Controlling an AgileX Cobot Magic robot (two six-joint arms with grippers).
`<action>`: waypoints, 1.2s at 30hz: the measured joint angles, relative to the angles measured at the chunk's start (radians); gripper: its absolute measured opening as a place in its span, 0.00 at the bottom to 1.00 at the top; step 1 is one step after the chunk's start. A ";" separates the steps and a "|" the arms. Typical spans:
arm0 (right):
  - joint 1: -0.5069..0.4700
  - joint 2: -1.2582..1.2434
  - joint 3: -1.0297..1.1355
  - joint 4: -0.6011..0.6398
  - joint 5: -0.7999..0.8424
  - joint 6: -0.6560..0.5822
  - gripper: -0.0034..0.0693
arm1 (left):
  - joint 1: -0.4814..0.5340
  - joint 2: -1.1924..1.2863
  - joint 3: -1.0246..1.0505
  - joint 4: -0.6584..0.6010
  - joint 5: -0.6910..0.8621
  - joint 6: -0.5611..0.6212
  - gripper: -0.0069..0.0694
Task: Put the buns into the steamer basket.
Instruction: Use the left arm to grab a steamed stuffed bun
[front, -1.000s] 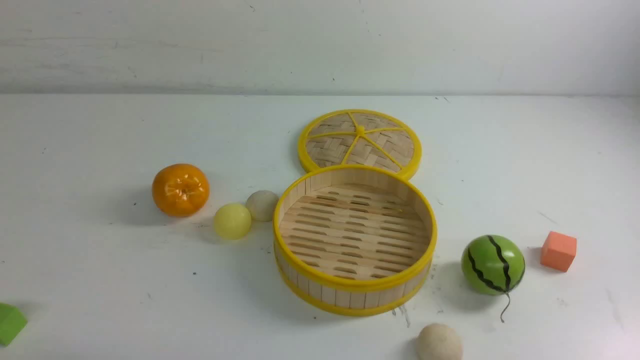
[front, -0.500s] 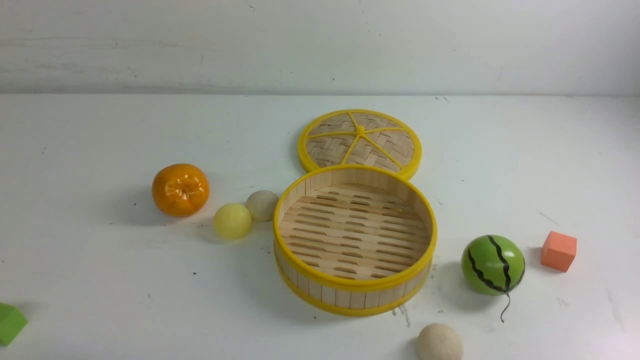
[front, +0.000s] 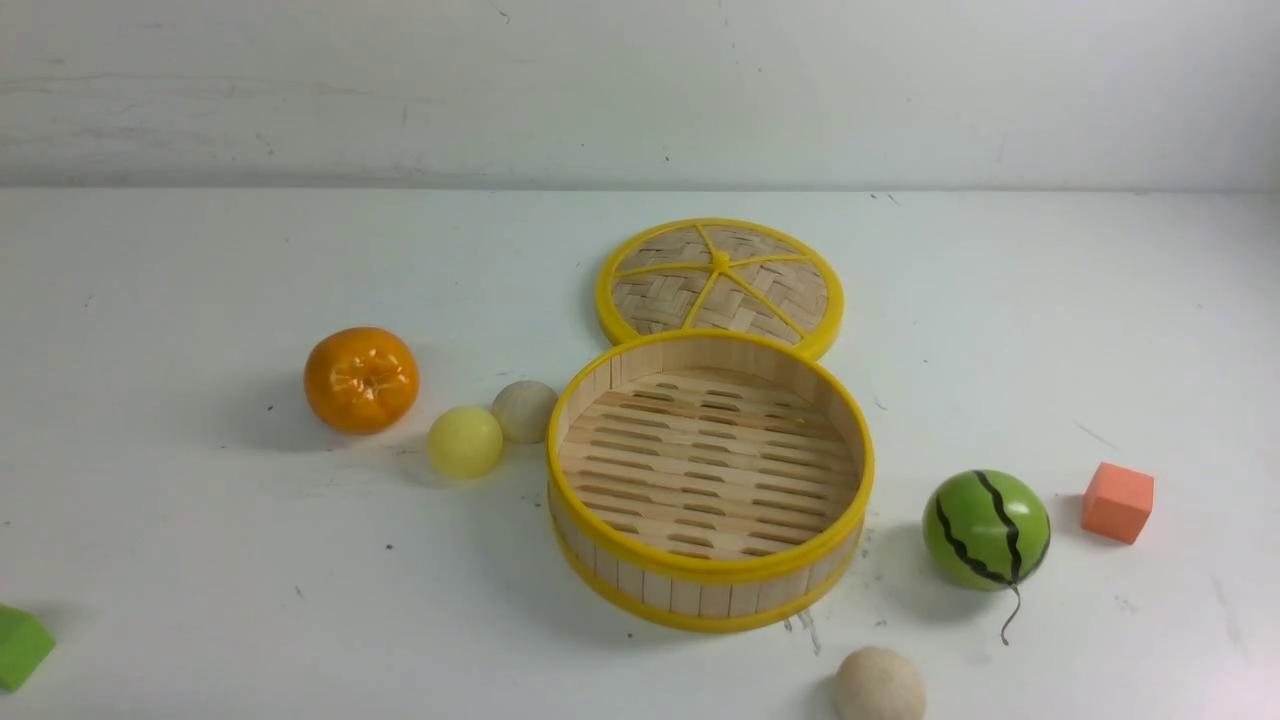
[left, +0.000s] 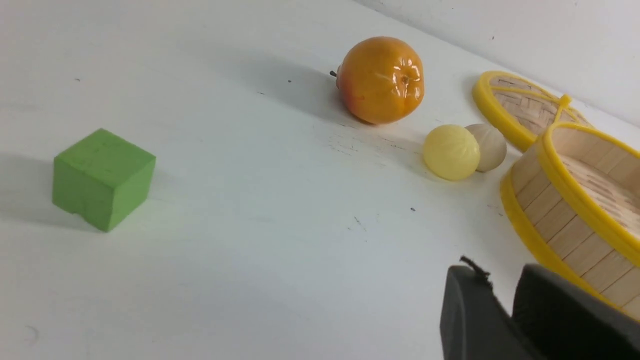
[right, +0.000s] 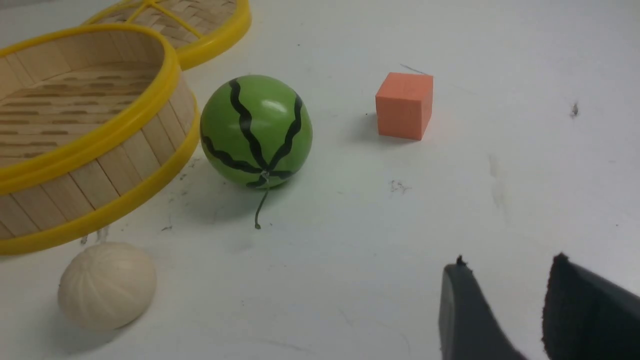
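Front view: on the table (front: 200, 560), the pale yellow bun (front: 465, 441) and a cream bun (front: 524, 411) touch just left of the steamer basket (front: 705, 575). Another cream bun (front: 879, 684) lies near its front right. The left end effector (left: 502, 272) and right end effector (right: 510, 267) are narrow, holding nothing.

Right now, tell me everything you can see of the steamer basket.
The steamer basket is round and shallow, open on top, with walls of upright pale wooden strips bound by yellow rims at top and bottom. Its floor is slatted wood with rows of slots. It stands upright on the white table, with nothing inside. The lid lies flat just behind it, and a cream bun sits close by its left wall; whether either touches it is unclear.
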 joint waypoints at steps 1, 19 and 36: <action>0.000 0.000 0.000 0.000 0.000 0.000 0.38 | 0.000 0.000 0.000 -0.035 -0.010 -0.022 0.27; 0.000 0.000 0.000 0.000 0.000 0.000 0.38 | 0.001 0.000 -0.169 -0.375 -0.056 -0.115 0.20; 0.000 0.000 0.000 0.000 0.000 0.000 0.38 | 0.001 0.973 -0.865 -0.107 0.821 0.224 0.08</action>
